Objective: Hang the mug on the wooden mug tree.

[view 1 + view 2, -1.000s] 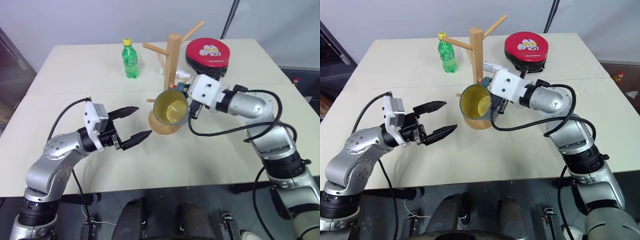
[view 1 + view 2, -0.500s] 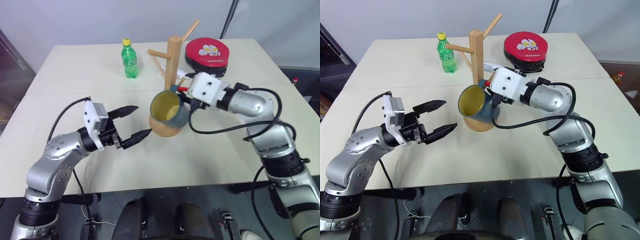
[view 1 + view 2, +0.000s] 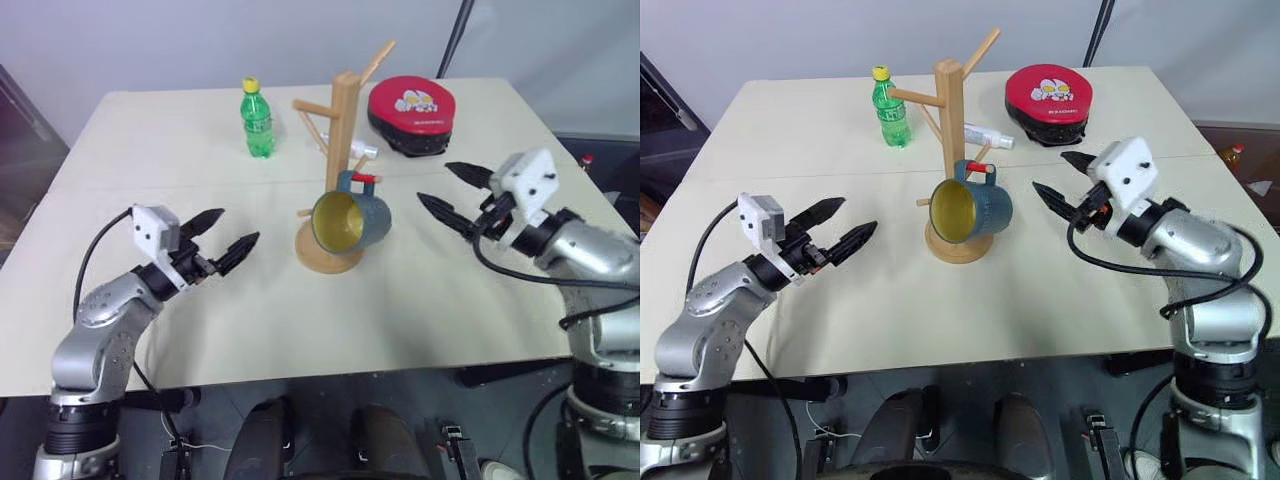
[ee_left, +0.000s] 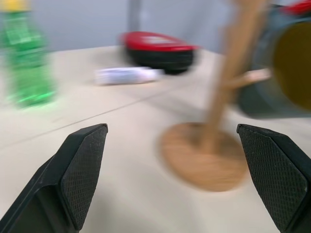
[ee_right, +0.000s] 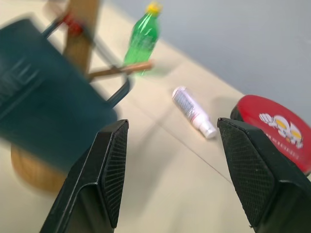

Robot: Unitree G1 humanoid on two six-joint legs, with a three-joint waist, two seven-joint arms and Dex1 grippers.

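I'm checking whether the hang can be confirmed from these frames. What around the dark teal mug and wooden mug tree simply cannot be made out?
- Dark teal mug with yellow inside: the pale lettering is blurred in the right wrist view.
- Where its handle meets the peg of the light wooden mug tree: too small in the head views, smeared in the right wrist view.
- Small white tube lying on the table: its label is unreadable.
- Wooden mug tree's base: its rear is hidden by the mug.

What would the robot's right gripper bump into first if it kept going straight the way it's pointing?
Probably the mug hanging on the wooden mug tree. The right gripper, open and empty, points across the table toward it, and the right wrist view shows the mug just off to one side, so it might only graze it.
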